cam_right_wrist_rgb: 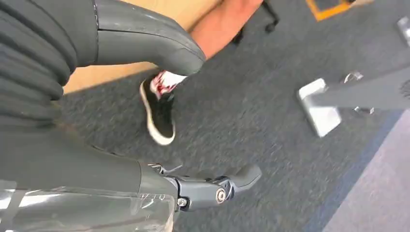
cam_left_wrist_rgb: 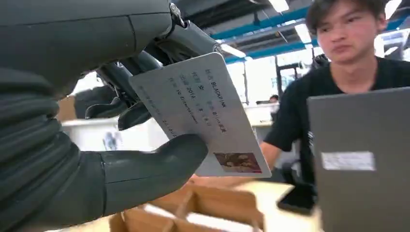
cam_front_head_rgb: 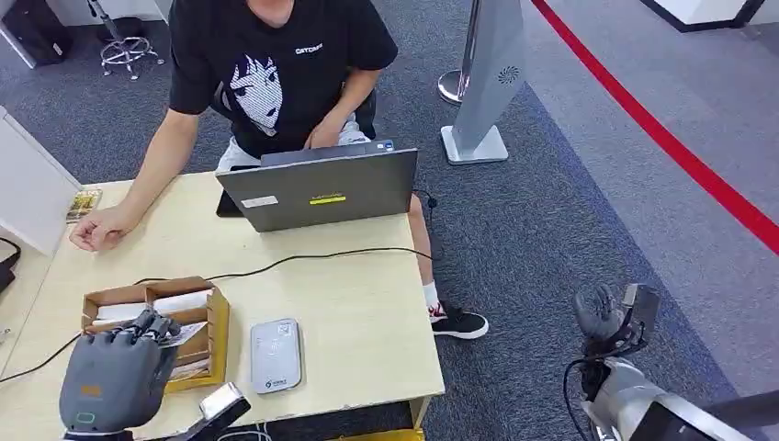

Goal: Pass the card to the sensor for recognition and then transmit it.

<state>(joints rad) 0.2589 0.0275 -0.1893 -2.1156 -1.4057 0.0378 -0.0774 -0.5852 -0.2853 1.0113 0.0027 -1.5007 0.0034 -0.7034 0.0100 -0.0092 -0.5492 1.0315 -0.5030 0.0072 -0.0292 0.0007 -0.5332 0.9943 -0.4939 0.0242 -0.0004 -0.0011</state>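
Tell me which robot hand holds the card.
The left hand, over the cardboard box, pinches the card; the right hand hangs empty above the carpet.

Black cable on tabletop (cam_front_head_rgb: 367, 303) between sensor (cam_front_head_rgb: 276, 356), laptop (cam_front_head_rgb: 319, 189).

Office or demo hall: grey carpet (cam_front_head_rgb: 551, 230), wooden desk (cam_front_head_rgb: 367, 303), laptop (cam_front_head_rgb: 321, 188), ceiling strip lights (cam_left_wrist_rgb: 303, 33).

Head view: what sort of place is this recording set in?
Probably an office or exhibition-style reception desk. A person sits working at a laptop on a light wooden table, a grey card reader lies near its edge, and grey carpet with a red barrier belt and a stanchion base surround it.
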